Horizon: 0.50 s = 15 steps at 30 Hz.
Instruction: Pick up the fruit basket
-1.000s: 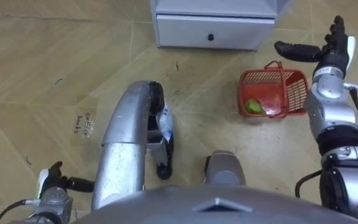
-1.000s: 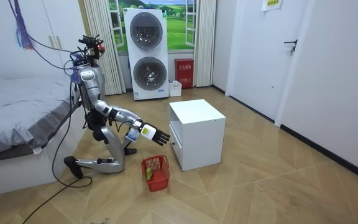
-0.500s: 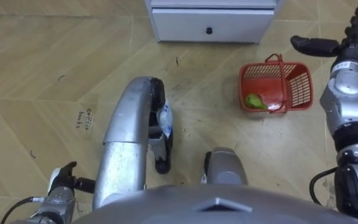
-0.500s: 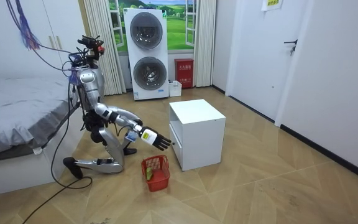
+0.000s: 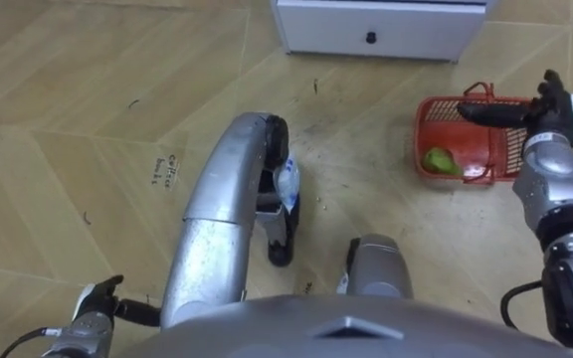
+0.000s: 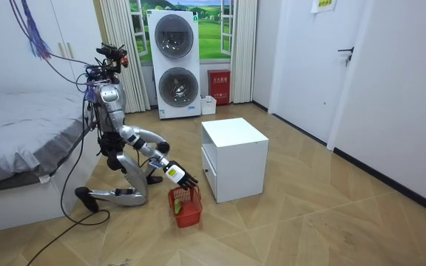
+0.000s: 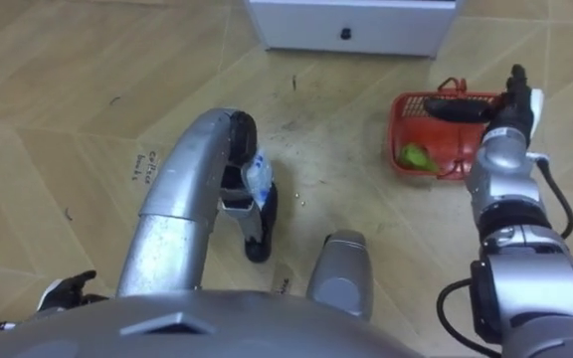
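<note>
My right robot hand (image 5: pixel 548 114) hovers open over the fruit basket (image 5: pixel 438 102), seemingly light, stiff plastic; I'd hook the thin handle (image 5: pixel 477 89) beside my thumb.

Pale wood floor (image 5: pixel 88 119) in herringbone boards, with small dark scuffs. Directly on it: white drawer cabinet (image 5: pixel 381 25); red fruit basket (image 5: pixel 466 139) near the cabinet's drawer front, not touching; stacked washer and dryer (image 6: pixel 174 63) well behind the cabinet; bed (image 6: pixel 21 140) well apart from the cabinet, toward the room view's left.
</note>
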Motion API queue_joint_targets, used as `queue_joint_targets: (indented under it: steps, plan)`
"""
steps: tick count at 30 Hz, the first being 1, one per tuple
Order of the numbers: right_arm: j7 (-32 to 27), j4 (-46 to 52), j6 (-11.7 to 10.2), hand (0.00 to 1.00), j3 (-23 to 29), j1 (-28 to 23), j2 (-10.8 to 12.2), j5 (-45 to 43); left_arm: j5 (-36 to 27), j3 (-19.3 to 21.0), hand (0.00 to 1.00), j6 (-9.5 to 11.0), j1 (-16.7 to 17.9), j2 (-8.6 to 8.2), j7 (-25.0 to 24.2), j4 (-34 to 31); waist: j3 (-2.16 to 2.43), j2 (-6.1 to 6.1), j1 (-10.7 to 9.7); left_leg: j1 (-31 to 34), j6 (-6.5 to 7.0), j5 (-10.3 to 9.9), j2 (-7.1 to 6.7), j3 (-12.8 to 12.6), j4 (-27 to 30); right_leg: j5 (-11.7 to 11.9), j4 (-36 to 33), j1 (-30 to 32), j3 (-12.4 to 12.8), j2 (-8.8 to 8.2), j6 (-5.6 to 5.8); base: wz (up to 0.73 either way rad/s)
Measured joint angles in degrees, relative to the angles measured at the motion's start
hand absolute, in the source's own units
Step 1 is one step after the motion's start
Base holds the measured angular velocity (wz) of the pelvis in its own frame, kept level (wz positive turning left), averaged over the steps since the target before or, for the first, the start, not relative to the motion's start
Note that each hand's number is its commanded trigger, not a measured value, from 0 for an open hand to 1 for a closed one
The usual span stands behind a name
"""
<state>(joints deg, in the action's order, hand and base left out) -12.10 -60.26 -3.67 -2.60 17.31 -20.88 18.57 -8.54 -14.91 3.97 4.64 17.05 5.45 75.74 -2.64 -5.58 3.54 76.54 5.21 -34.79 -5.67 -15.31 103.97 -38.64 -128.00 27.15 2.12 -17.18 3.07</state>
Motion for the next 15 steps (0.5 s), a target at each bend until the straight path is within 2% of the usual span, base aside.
queue_joint_targets:
  steps: [12, 15]
  plan:
    - [1.8, -1.8, 0.0, 0.0, -1.2, 0.0, -0.2, 1.2, -0.1, -1.1, 0.0, -0.5, -0.7, 0.02, -2.2, -0.1, 0.03, 0.63, 1.2, 0.6, -0.66, 0.4, -0.02, 0.0, -0.6, 0.0, 0.0, 0.9, -0.7, -0.23, -0.02, 0.01]
    - [2.4, -3.4, 0.0, 0.0, -1.3, 0.0, -0.2, 1.9, -0.9, -1.1, 0.0, -1.2, -0.7, 0.02, -2.2, -0.3, 0.02, 0.66, 1.3, 1.1, -0.66, 0.4, -0.04, 0.0, -0.6, 0.0, 0.0, 0.9, -0.7, -0.22, -0.01, 0.01]
